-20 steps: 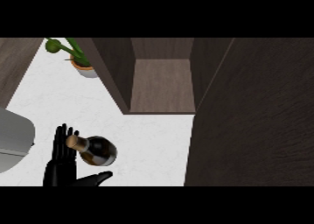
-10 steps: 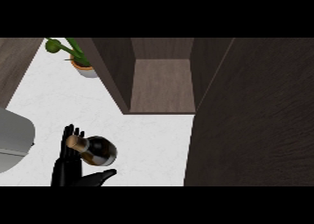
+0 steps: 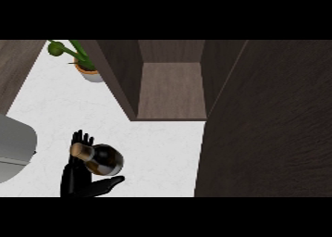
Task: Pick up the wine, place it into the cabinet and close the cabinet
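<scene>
Head view, looking steeply down. The white, faintly marbled worktop fills the left and middle of the picture. A dark wood cabinet stands open at the upper middle: its floor panel shows between two side walls, and its front edge lies just above the bare strip of worktop. On the right, a broad dark wood panel, apparently the cabinet door swung open, runs from the top of the scene to the bottom, and its left edge bounds the worktop on that side.

The wine, a dark bottle with a golden-brown cap, seen nearly end-on, is low on the left, well apart from the cabinet opening. The left hand is open beside it: the fingers rise behind the cap and the thumb juts out below the bottle's body, so the hand is not yet closed round the bottle. Whether the bottle touches the worktop or is lifted cannot be told from this angle.

Between the bottle and the cabinet's front edge the worktop is bare and white. A grey rounded object sits at the left edge, near the hand. A potted plant stands at the upper left, just beside the cabinet's left wall. A strip of wood borders the worktop's far left.

The right hand does not show.
</scene>
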`<move>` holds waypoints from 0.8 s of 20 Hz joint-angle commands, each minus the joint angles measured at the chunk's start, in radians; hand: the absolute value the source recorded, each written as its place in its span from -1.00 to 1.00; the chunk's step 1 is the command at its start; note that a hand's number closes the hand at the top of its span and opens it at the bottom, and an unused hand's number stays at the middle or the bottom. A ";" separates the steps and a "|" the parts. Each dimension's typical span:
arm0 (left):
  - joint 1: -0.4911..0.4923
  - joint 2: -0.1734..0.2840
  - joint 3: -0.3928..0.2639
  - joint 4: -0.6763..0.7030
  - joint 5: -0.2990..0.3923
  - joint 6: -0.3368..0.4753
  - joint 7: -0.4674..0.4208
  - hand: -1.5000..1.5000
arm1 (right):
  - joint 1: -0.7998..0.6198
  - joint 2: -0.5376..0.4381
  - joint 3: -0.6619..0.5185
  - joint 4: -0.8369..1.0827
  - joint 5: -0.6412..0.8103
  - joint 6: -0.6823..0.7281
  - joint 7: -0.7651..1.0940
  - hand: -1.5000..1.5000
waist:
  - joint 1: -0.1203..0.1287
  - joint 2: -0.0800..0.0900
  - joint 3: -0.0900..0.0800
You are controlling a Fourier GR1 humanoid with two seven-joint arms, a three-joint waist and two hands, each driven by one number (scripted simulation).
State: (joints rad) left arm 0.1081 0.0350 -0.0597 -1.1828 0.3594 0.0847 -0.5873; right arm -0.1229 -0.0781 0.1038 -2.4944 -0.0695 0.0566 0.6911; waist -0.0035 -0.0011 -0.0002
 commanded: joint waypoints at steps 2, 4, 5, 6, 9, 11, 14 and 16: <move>-0.075 -0.033 0.029 0.083 0.010 0.010 -0.044 -1.00 | 0.102 -0.005 0.008 -0.155 -0.053 0.030 0.020 -1.00 | -0.003 0.000 0.000; -0.046 -0.034 0.004 0.086 0.008 -0.038 -0.058 -1.00 | 0.025 -0.017 -0.057 -0.133 -0.087 0.003 0.056 -1.00 | -0.001 0.000 0.000; -0.113 -0.008 0.055 0.164 0.048 -0.112 -0.069 1.00 | 0.046 0.015 0.023 -0.083 -0.040 0.012 0.002 -1.00 | -0.002 0.001 0.000; -0.075 -0.034 -0.027 0.084 0.035 -0.047 -0.062 1.00 | 0.060 0.014 0.017 -0.113 -0.050 0.004 0.029 -1.00 | -0.001 0.000 0.000; -0.103 -0.001 -0.004 0.086 0.026 -0.116 -0.005 1.00 | 0.110 0.023 0.055 -0.106 -0.011 0.032 -0.043 -1.00 | -0.002 0.000 0.000; -0.083 -0.034 -0.046 0.158 -0.030 -0.100 -0.134 1.00 | 0.028 -0.007 -0.024 -0.153 -0.067 -0.010 0.073 -1.00 | -0.005 0.000 0.000; -0.134 -0.034 -0.071 0.114 -0.068 -0.012 -0.059 1.00 | 0.076 0.022 0.035 -0.117 -0.028 0.002 0.025 -1.00 | -0.003 0.000 0.000; -0.088 0.000 -0.100 0.116 -0.173 0.004 -0.128 1.00 | 0.033 0.023 0.050 -0.117 -0.009 -0.015 0.050 -1.00 | -0.004 -0.002 0.000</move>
State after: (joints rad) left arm 0.0216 0.0237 -0.1179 -1.0788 0.2854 0.0335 -0.6688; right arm -0.1116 -0.0678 0.1196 -2.4941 -0.0660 0.0560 0.6908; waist -0.0053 -0.0017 -0.0001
